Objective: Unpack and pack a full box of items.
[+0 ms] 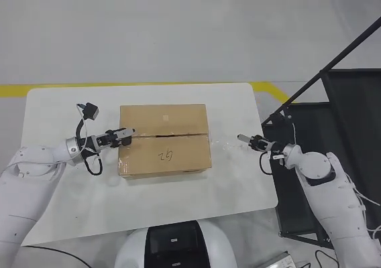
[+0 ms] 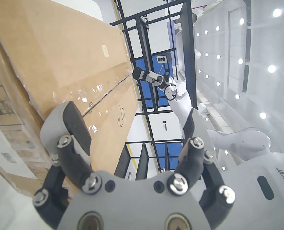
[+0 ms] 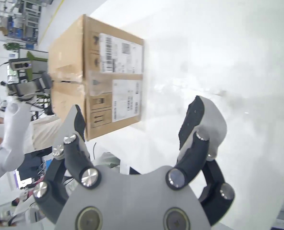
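Note:
A shut cardboard box [image 1: 165,139] with clear tape along its top seam stands in the middle of the white table [image 1: 244,191]. My left gripper [image 1: 125,136] is at the box's left end, level with the seam. It is open, and one finger [image 2: 76,123] lies over the box top [image 2: 60,56] with nothing held. My right gripper [image 1: 247,139] hovers to the right of the box, a short gap away, pointing at the labelled end [image 3: 115,80]. It is open [image 3: 137,118] and holds nothing. The box's contents are hidden.
A black metal rack [image 1: 351,127] stands just off the table's right edge, close behind my right arm. A yellow floor line [image 1: 3,90] runs behind the table. Bare table surface lies in front of and behind the box.

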Tool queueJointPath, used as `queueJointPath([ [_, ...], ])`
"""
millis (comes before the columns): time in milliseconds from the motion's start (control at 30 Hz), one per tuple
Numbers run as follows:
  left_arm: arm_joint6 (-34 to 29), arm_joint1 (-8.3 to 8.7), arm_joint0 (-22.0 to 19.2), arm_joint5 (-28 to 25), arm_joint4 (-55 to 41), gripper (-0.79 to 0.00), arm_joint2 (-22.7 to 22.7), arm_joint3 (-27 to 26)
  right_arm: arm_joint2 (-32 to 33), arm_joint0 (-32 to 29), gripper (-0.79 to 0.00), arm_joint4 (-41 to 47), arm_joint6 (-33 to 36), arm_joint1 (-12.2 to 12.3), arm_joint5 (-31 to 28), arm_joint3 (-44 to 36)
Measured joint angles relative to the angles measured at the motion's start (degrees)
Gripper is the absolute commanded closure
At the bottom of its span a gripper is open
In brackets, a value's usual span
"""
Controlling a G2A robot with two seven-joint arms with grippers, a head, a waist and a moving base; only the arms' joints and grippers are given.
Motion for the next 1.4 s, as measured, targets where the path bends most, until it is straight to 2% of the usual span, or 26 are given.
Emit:
queueJointPath([
  [200,0.0,0.00,0.0,0.0,0.0,-0.785,0.0,0.0,-4.8,3.8,-0.785,-10.6,-3.4,-0.5,8.8,4.2],
  [467,0.0,0.00,0.0,0.0,0.0,-0.785,0.0,0.0,-13.1,9.0,-0.785,-19.8,-5.6,-1.9,18.2,9.3],
  [600,0.0,0.00,0.0,0.0,0.0,-0.785,0.0,0.0,-16.4,10.6,-0.742,-22.3,-6.2,-2.6,21.7,11.0],
  [767,0.0,0.00,0.0,0.0,0.0,-0.785,0.0,0.0,-18.9,12.4,-0.646,-23.2,-6.5,-3.5,24.0,13.1],
  [967,0.0,0.00,0.0,0.0,0.0,-0.785,0.0,0.0,-20.2,13.6,-0.582,-24.1,-6.3,-4.0,25.2,14.6],
  [1167,0.0,0.00,0.0,0.0,0.0,-0.785,0.0,0.0,-20.8,13.9,-0.576,-25.4,-6.0,-4.3,26.6,15.0],
  [1267,0.0,0.00,0.0,0.0,0.0,-0.785,0.0,0.0,-21.0,13.8,-0.376,-26.1,-5.7,-4.4,27.2,14.7],
  [1400,0.0,0.00,0.0,0.0,0.0,-0.785,0.0,0.0,-21.0,13.9,-0.342,-26.3,-5.3,-4.6,27.6,15.0],
])
